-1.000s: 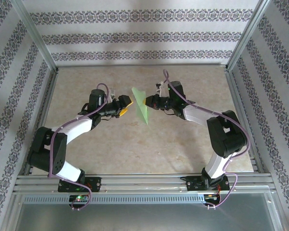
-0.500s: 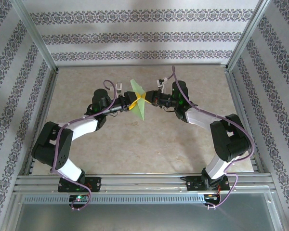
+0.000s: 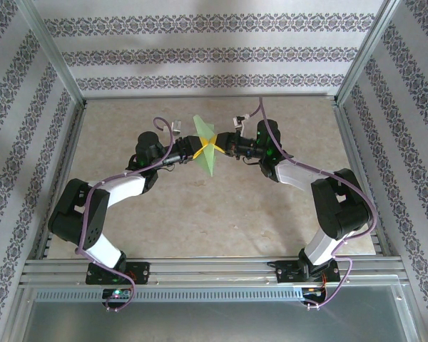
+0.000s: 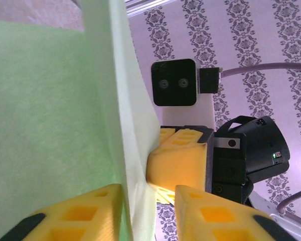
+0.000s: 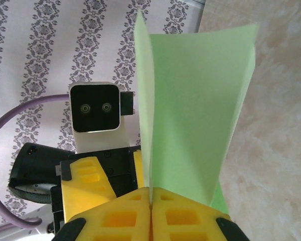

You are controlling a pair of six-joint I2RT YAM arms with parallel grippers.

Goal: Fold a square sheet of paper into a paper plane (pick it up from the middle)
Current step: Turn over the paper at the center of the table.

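The square sheet of paper is light green, folded into two leaves, and stands on edge in the air above the table's middle. My right gripper comes at it from the right and is shut on its lower edge, yellow fingers pressed together. My left gripper faces it from the left. In the left wrist view the paper runs between the left gripper's fingertips. One finger lies against the paper, the other stands apart. The right gripper's fingers show just behind.
The beige marbled table top lies below, walled by patterned panels and aluminium posts. Rails at the near edge carry both arm bases. Purple cables loop over each arm.
My left gripper has moved right up to the paper and narrowed its jaws around it. The right gripper rose a little, still holding the paper.
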